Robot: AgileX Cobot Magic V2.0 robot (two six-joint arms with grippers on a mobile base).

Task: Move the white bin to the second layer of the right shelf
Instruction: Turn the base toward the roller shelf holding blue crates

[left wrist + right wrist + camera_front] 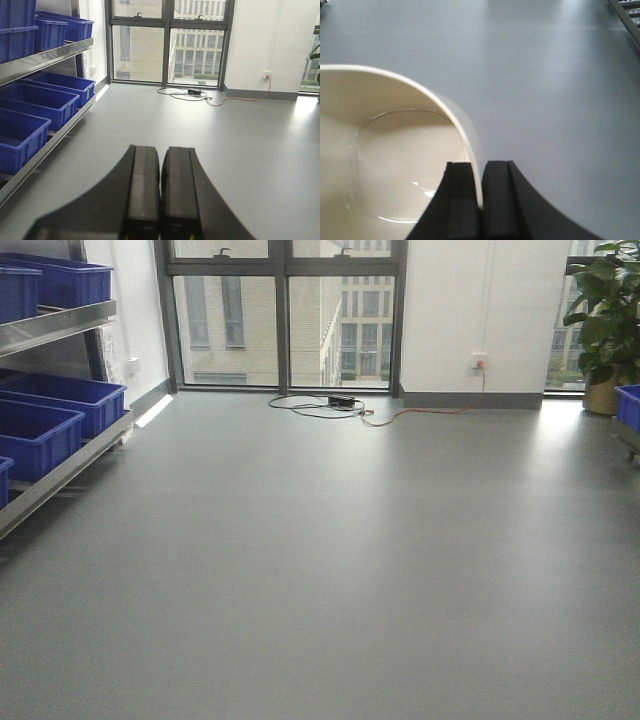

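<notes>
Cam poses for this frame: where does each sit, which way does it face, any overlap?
Exterior front-facing: up front, facing forward over the grey floor to the window; blue crates at left; no robot part shows.
Left wrist: behind the left gripper, looking level along its shut, empty fingers toward that window.
Right wrist: behind the right gripper, tilted down at floor; fingers pinch the white bin rim; roller rails top right.
Shared: front and left wrist both show window, floor cable and crates.
</notes>
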